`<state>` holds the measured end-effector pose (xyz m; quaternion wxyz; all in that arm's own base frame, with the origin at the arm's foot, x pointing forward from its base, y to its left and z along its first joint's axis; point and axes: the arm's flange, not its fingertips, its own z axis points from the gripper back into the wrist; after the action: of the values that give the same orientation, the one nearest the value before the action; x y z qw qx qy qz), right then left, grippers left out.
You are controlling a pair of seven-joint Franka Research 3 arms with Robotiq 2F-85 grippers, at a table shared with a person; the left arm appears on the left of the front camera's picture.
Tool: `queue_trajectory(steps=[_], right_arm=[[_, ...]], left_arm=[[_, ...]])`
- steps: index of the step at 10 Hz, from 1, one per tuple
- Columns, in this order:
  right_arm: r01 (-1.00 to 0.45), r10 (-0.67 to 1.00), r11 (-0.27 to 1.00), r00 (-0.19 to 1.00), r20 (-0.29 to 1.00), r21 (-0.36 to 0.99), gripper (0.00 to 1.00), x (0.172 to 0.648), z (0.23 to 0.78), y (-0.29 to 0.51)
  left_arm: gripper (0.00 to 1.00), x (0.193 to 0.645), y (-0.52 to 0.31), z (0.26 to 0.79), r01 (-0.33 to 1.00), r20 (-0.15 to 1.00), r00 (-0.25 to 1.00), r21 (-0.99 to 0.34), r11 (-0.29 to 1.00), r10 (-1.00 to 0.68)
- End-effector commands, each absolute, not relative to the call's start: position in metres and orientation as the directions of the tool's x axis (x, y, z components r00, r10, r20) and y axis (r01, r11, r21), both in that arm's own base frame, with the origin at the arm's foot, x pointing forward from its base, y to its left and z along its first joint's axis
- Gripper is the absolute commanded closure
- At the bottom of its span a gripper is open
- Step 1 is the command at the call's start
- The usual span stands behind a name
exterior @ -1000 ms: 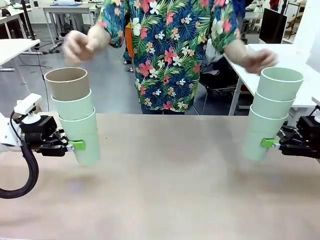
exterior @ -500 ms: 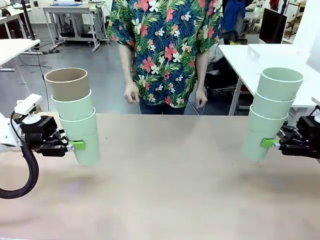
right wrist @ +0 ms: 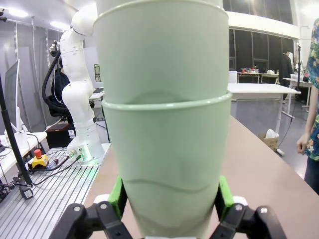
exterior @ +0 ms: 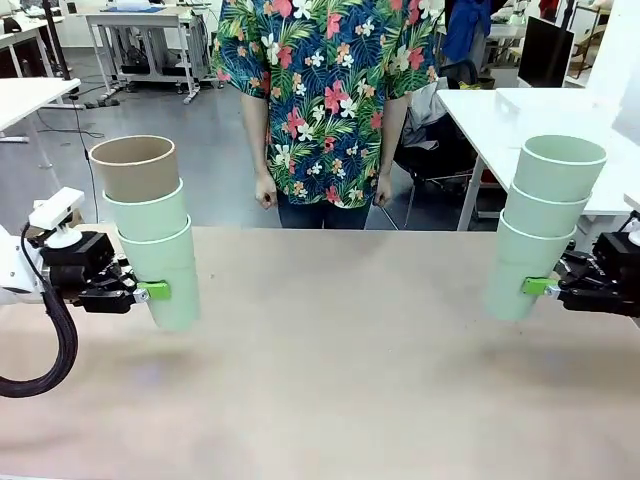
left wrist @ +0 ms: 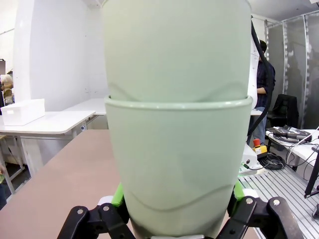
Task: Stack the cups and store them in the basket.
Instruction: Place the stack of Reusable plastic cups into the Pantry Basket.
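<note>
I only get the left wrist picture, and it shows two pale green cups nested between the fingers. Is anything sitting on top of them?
Observer: Yes. From the front, a tan-brown cup is nested on top, so the left stack in the left gripper is three cups tall.
Operator: What's the other arm doing?
Observer: The right gripper is shut on the right stack, three cups as well, all pale mint green.

The left stack point(exterior: 152, 230), two mint cups under a tan one, tilts leftward; the right stack point(exterior: 541, 225), all mint, tilts rightward.
</note>
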<state>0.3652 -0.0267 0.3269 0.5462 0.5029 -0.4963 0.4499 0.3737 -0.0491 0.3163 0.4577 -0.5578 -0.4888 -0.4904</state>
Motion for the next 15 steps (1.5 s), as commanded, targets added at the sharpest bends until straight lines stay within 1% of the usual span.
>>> queue_trajectory(steps=[1, 15], right_arm=[[-0.991, -0.016, 0.098, 0.091, 0.996, 0.092, 0.14, 0.3671, 0.3311, -0.0256], [-0.991, -0.016, 0.098, 0.091, 0.996, 0.092, 0.14, 0.3671, 0.3311, -0.0256]], left_arm=[[0.13, 0.3728, -0.0499, 0.3202, 0.994, 0.994, 0.033, -0.022, -0.107, 0.103], [0.13, 0.3728, -0.0499, 0.3202, 0.994, 0.994, 0.033, -0.022, -0.107, 0.103]])
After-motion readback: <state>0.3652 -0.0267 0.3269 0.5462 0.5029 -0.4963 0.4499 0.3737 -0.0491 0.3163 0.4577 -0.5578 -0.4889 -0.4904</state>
